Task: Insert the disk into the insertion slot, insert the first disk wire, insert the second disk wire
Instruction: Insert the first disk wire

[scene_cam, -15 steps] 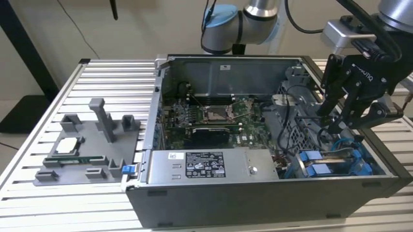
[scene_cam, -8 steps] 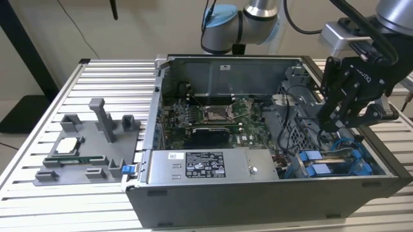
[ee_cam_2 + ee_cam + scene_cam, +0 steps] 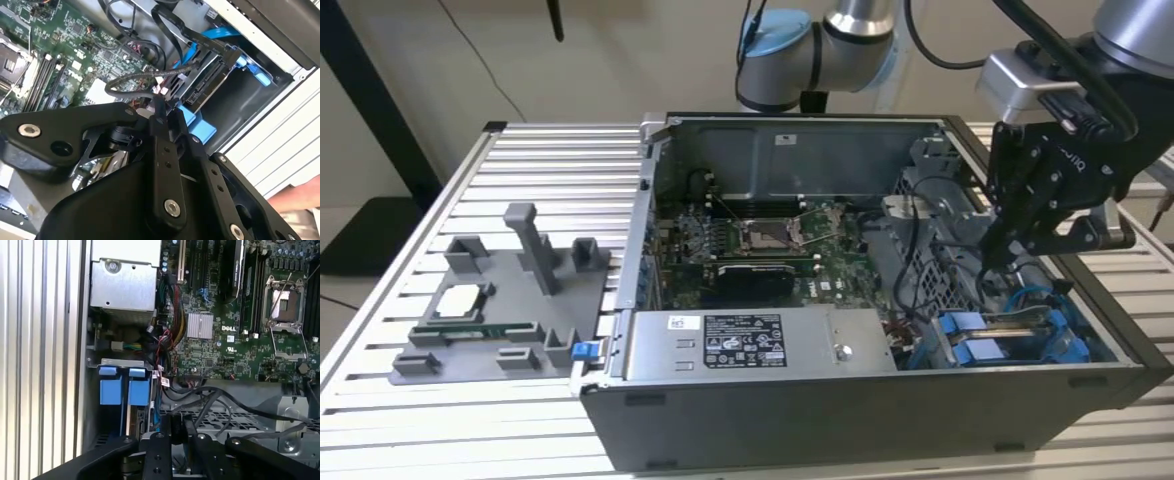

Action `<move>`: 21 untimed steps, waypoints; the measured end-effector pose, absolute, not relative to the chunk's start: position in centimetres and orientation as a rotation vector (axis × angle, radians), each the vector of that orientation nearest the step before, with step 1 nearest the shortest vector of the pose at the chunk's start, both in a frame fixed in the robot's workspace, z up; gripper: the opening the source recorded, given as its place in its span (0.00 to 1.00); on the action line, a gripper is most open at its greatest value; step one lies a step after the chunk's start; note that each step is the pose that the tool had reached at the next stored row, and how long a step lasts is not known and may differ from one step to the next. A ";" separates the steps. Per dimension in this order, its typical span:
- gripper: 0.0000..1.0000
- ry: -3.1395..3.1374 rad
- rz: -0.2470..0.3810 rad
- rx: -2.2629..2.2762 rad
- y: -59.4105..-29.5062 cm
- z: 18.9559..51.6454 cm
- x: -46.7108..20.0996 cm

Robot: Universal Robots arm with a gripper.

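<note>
- Tool (image 3: 167, 114): black metal fingers, clenched on the end of a thin black wire (image 3: 150, 75) that loops away over the board; the tip hangs just beside the disk's connector edge.
- Disk (image 3: 207, 82): flat and silver-grey in a bright blue plastic frame, seated in the insertion slot (image 3: 245, 97), a grey sheet-metal bay at the near corner of the case on the exterior view's right.
- Case (image 3: 854, 420): open grey steel box lying on a desk (image 3: 400, 440) of ribbed aluminium slats; a plain cream wall (image 3: 614, 50) stands on the far side.
- The exterior view adds a grey labelled power-supply box (image 3: 747, 345) along the near wall and a grey moulded fixture tray (image 3: 494, 330) on the desk at that view's left.
- The first wrist view adds two blue tabs (image 3: 110, 391), the green motherboard (image 3: 215, 355), its finned heat sink (image 3: 200, 325) and the square CPU socket (image 3: 285, 305).
</note>
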State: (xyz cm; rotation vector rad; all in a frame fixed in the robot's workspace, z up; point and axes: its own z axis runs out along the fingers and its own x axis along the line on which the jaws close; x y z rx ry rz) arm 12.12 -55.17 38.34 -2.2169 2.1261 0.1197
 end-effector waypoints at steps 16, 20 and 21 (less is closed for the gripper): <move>0.00 2.101 0.116 -2.230 -56.3 38.3 12.1; 0.00 2.101 0.116 -2.230 -57.0 38.3 12.1; 0.00 2.101 0.116 -2.230 -57.0 38.3 12.1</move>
